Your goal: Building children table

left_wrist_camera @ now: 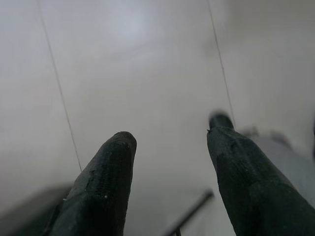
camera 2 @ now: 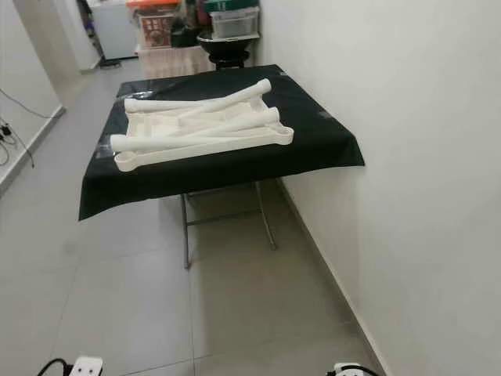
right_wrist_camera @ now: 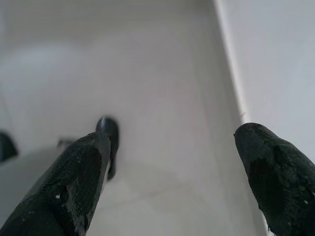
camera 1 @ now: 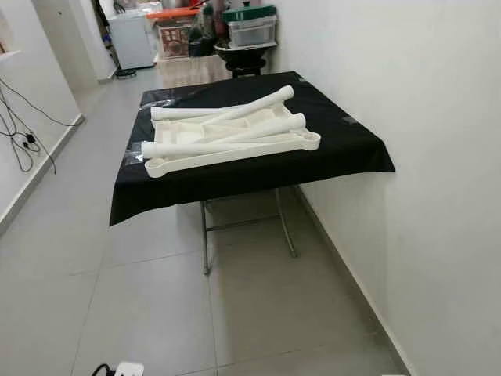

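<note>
Floor tiles (camera 1: 156, 313) lie nearest, grey and glossy, and both arms are moving above them: the left gripper (left_wrist_camera: 170, 147) has its fingers spread with nothing between them, and the right gripper (right_wrist_camera: 172, 147) is likewise parted and empty, close by the white wall (camera 1: 438, 157).

Further ahead stands a folding table (camera 1: 243, 219) on thin metal legs, draped in a black cloth (camera 1: 235, 168), its right side against the wall. On the cloth rest the child's-table parts: a cream plastic tabletop (camera 1: 235, 129), apparently lying upside down, with several round cream legs (camera 1: 235, 143) stacked loosely across it, some crossing one another.

These pieces look like hollow moulded plastic, so probably light and stiff, with a smooth, somewhat slippery skin. A leg is best pinched across its middle, where the tube is even, not at the flared end. Loose as they lie, they may roll or slide when one is lifted.

Beyond the table, storage boxes (camera 1: 250, 27) and clutter fill the far end of the room, too small to identify.
</note>
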Controlling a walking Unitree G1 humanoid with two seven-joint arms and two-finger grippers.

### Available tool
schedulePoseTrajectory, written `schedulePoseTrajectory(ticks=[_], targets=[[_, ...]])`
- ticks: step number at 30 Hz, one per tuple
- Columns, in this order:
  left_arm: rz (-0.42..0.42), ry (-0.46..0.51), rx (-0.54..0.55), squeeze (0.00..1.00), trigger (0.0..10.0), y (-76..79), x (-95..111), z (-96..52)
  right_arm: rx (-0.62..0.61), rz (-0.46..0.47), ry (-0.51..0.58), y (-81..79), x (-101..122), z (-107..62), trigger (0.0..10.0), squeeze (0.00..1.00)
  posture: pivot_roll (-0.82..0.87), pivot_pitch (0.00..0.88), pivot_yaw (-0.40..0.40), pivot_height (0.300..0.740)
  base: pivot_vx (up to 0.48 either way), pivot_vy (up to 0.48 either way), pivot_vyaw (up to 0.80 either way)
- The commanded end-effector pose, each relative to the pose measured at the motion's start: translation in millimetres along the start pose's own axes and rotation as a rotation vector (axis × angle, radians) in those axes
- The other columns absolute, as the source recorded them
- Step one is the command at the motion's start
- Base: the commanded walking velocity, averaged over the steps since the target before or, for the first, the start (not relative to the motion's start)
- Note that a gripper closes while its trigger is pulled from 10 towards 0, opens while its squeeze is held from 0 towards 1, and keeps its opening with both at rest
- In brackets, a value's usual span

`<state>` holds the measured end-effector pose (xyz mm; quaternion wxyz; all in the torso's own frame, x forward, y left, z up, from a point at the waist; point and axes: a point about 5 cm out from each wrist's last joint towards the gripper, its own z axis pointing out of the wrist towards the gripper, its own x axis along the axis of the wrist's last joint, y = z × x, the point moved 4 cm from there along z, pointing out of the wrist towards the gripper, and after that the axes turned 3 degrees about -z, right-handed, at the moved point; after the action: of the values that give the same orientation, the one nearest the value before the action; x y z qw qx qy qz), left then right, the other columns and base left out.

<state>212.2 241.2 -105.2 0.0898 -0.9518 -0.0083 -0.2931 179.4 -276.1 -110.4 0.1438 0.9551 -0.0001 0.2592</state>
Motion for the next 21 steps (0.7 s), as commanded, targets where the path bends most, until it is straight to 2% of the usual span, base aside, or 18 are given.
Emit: schedulePoseTrajectory(ticks=[1,3,4,5,6,7,8,9,11,13,14,15,17,18,20,21], targets=[[0.008,0.078,0.039,0.0,10.0,-12.4,20.7,0.4,-0.021,0.019,0.089,1.1,26.0,1.6,10.0,0.0,-0.14,0.0,0.035,0.74,0.0,0.0,0.0],[0.037,0.229,0.053,0.0,10.0,-17.0,61.9,-1.1,-0.053,0.005,0.225,5.5,68.5,0.7,10.0,0.0,-0.14,0.0,0.032,0.74,0.0,0.0,0.0],[0.037,0.229,0.053,0.0,10.0,-17.0,61.9,-1.1,-0.053,0.005,0.225,5.5,68.5,0.7,10.0,0.0,-0.14,0.0,0.032,0.74,0.0,0.0,0.0],[0.039,0.298,0.056,0.0,10.0,-17.9,80.2,-3.3,-0.063,-0.001,0.286,7.0,87.4,-1.0,10.0,0.0,-0.14,0.0,0.03,0.74,0.0,0.0,0.0],[0.039,0.298,0.056,0.0,10.0,-17.9,80.2,-3.3,-0.063,-0.001,0.286,7.0,87.4,-1.0,10.0,0.0,-0.14,0.0,0.03,0.74,0.0,0.0,0.0],[0.039,0.337,0.056,0.0,10.0,-18.1,90.7,-4.8,-0.067,-0.004,0.32,7.7,98.4,-2.4,10.0,0.0,-0.14,0.0,0.029,0.74,0.0,0.0,0.0],[0.042,0.418,0.061,0.0,10.0,-14.9,110.6,-8.9,-0.072,-0.029,0.406,7.6,120.2,-7.0,10.0,0.0,-0.14,0.0,0.024,0.74,0.0,0.0,0.0],[0.042,0.418,0.061,0.0,10.0,-14.9,110.6,-8.9,-0.072,-0.029,0.406,7.6,120.2,-7.0,10.0,0.0,-0.14,0.0,0.024,0.74,0.0,0.0,0.0],[0.039,0.614,0.009,0.0,10.0,5.8,153.0,-24.4,-0.038,-0.057,0.625,-2.4,167.4,-25.2,10.0,0.0,-0.13,0.0,0.018,0.74,0.0,0.0,0.0],[0.042,0.759,-0.041,0.0,10.0,27.7,177.9,-43.8,0.033,-0.084,0.784,-18.7,196.3,-45.1,10.0,0.0,-0.13,0.0,0.01,0.74,0.0,0.0,0.0],[0.045,0.809,-0.075,0.0,10.0,38.1,182.6,-52.7,0.078,-0.051,0.823,-26.7,202.2,-52.7,10.0,0.0,-0.12,0.0,0.006,0.74,0.0,0.0,0.0],[0.045,0.809,-0.075,0.0,10.0,38.1,182.6,-52.7,0.078,-0.051,0.823,-26.7,202.2,-52.7,10.0,0.0,-0.12,0.0,0.006,0.74,0.0,0.0,0.0],[0.044,0.882,-0.159,0.0,10.0,57.1,184.5,-69.3,0.158,-0.02,0.896,-42.6,206.9,-69.9,10.0,0.0,-0.11,0.0,0.001,0.74,0.0,0.0,0.0],[0.044,0.882,-0.159,0.0,10.0,57.1,184.5,-69.3,0.158,-0.02,0.896,-42.6,206.9,-69.9,10.0,0.0,-0.11,0.0,0.001,0.74,0.0,0.0,0.0],[0.025,0.926,-0.21,0.0,10.0,70.5,183.2,-85.1,0.23,-0.024,0.954,-57.2,205.2,-88.8,10.0,0.0,-0.11,0.0,-0.002,0.74,0.0,0.0,0.0],[0.025,0.926,-0.21,0.0,10.0,70.5,183.2,-85.1,0.23,-0.024,0.954,-57.2,205.2,-88.8,10.0,0.0,-0.11,0.0,-0.002,0.74,0.0,0.0,0.0]])
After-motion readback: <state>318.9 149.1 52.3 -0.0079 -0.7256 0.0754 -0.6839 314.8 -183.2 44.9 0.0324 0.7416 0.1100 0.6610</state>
